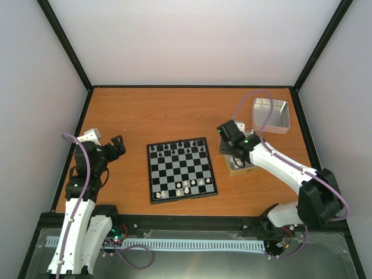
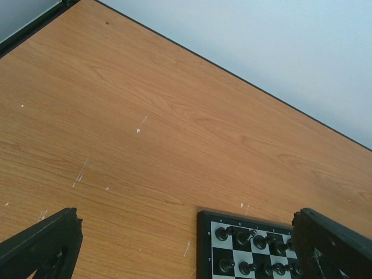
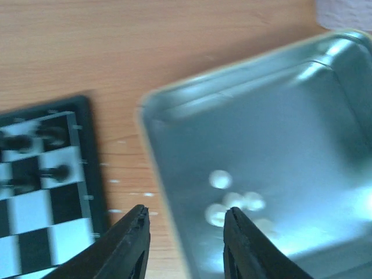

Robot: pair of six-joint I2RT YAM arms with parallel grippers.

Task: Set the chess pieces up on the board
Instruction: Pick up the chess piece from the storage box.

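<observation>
Our left pincer (image 1: 118, 145) hangs spread wide above the counter (image 1: 133, 110), left of the board (image 1: 182, 170). Our right pincer (image 3: 186, 218) stands narrowly parted with nothing in it, over the left rim of a silver tin (image 3: 261, 87) just right of the board. Some chess pieces (image 3: 232, 200) lie blurred in that tin, and others stand on the board's near rows.

The tabletop (image 2: 174, 116) is smooth, matt orange-brown wood grain flecked with small white scuffs. The square tin (image 3: 290, 116) is silvery metal with a soft sheen, and the pale squares of the board (image 1: 181, 168) look silvery too. The right claw (image 3: 186, 214) looks like matt black plastic.
</observation>
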